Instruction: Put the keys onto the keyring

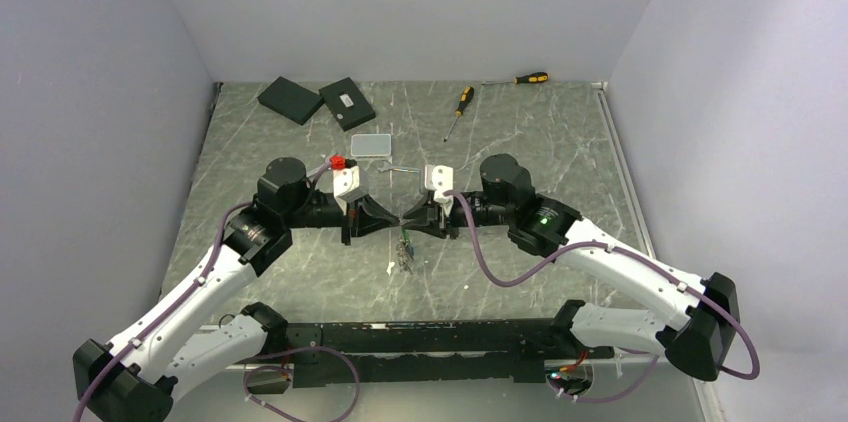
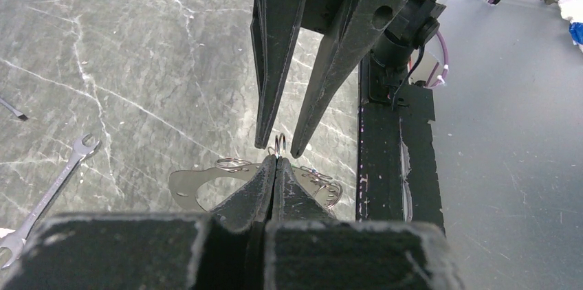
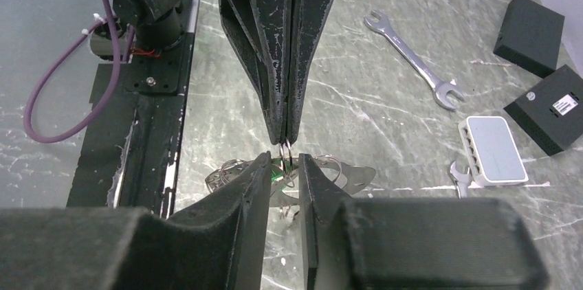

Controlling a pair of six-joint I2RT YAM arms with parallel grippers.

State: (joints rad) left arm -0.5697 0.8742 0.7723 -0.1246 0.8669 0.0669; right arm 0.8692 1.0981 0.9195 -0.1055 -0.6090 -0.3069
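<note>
My left gripper is shut on the keyring, a thin silvery wire loop sticking up from its closed tips above mid-table. The loop also shows in the right wrist view, under the left gripper's shut tips. My right gripper faces it, open, with one fingertip on each side of the loop and not touching it. The keys hang below in a bunch. A green tag, flat silvery pieces and small rings show among them.
A silver wrench lies beyond the grippers and also shows in the left wrist view. A white box, two black boxes and two yellow-and-black screwdrivers lie at the back. The black base rail runs along the near edge.
</note>
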